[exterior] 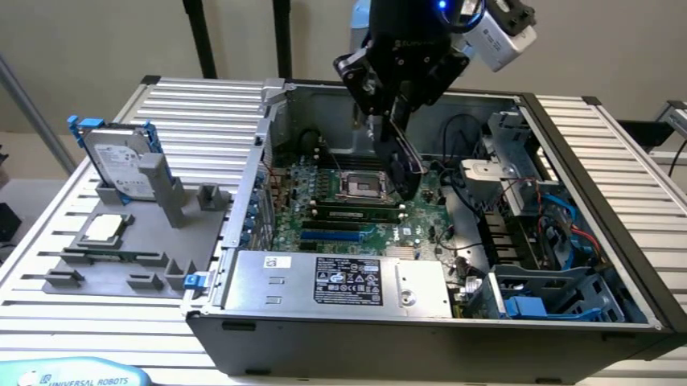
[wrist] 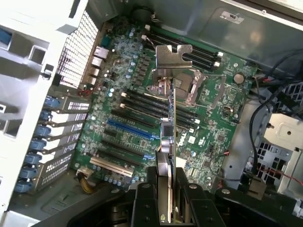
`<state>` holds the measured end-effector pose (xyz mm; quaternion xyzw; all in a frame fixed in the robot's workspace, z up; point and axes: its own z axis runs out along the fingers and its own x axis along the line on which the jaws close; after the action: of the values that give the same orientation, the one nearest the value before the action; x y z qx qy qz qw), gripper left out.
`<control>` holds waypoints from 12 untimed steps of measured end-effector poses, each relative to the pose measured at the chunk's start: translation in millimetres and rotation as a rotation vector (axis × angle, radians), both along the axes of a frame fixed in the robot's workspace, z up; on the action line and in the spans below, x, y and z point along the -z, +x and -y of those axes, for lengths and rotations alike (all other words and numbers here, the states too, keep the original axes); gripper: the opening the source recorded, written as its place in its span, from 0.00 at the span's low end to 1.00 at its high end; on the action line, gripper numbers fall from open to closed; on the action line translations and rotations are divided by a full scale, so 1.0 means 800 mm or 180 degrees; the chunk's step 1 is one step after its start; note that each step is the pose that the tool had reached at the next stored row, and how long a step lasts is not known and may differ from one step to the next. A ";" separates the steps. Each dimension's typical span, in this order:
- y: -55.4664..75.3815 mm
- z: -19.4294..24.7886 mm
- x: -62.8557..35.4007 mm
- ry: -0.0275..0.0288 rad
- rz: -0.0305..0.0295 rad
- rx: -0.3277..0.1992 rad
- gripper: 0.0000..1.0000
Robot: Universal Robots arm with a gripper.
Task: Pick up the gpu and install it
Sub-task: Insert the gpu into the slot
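The gripper [wrist: 170,182] is clamped on the gpu [wrist: 172,120], holding it edge-on with the bracket [wrist: 173,59] at the end farthest from the fingers. Under the card lies the motherboard [wrist: 215,137], with a blue slot [wrist: 130,128] to one side of the hand. Around them is the open case [exterior: 429,346]. A hard drive [exterior: 116,161] stands well apart outside it.

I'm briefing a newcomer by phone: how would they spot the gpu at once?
Find the open computer case; the arm's pincer hangs above its green motherboard. The gpu is the thin card clamped edge-on in that pincer, silver bracket at its free end, unlike the blue-railed hard drive standing outside the case.
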<state>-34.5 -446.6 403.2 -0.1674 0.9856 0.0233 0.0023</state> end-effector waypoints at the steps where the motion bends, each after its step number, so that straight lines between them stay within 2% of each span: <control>1: 0.000 0.0000 0.001 0.0000 0.0000 -0.0057 0.27; 12: 0.000 0.0000 0.015 0.0000 0.0000 -0.0694 0.27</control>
<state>-34.5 -446.6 391.3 -0.2736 0.9616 0.0234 -0.0002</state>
